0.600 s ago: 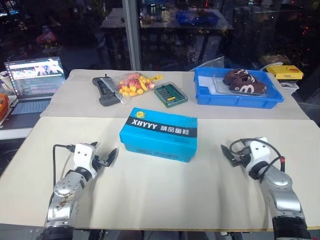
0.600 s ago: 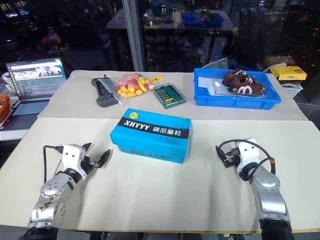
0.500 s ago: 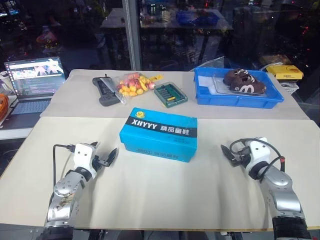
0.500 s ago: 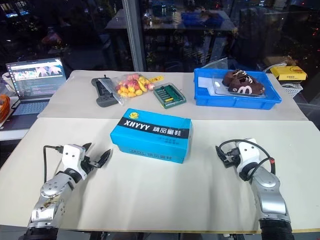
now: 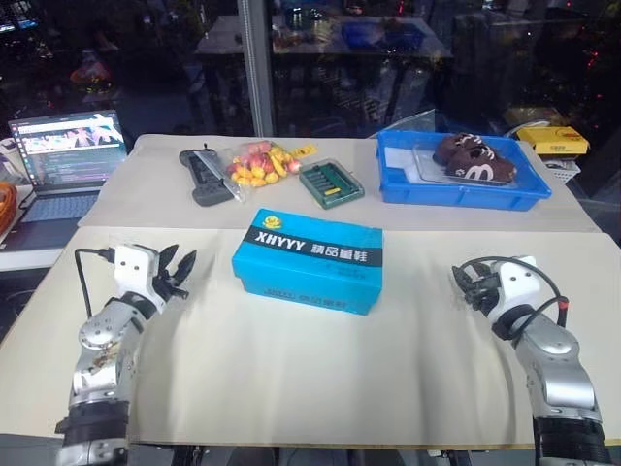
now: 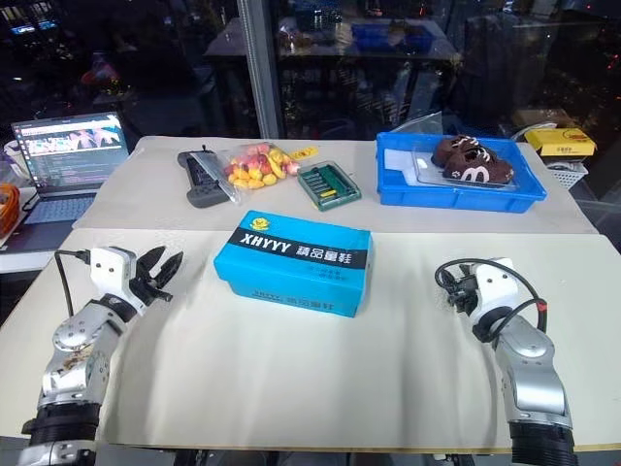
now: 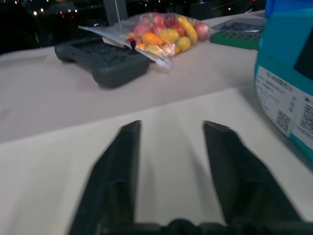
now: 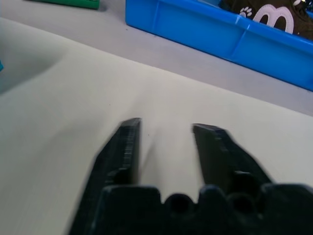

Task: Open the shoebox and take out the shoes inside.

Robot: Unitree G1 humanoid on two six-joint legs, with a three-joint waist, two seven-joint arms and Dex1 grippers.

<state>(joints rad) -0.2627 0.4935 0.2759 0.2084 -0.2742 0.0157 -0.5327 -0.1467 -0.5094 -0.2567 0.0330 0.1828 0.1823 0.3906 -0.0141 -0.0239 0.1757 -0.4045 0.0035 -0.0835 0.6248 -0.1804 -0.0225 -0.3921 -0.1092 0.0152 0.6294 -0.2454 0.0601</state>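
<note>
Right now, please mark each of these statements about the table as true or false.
1. The shoebox has its lid shut. True.
2. The left end effector holds the shoebox. False: it is open and apart from the box, holding nothing.
3. Dark brown shoes lie in the blue tray. True.
4. The bag of sweets lies on top of the shoebox. False: it lies behind it, beside the green case.
5. The right end effector is open, holding nothing. True.

Shoebox [image 5: 309,260] mid-table; tray [image 5: 460,186] behind right, candy bag [image 5: 255,163] behind left.
</note>
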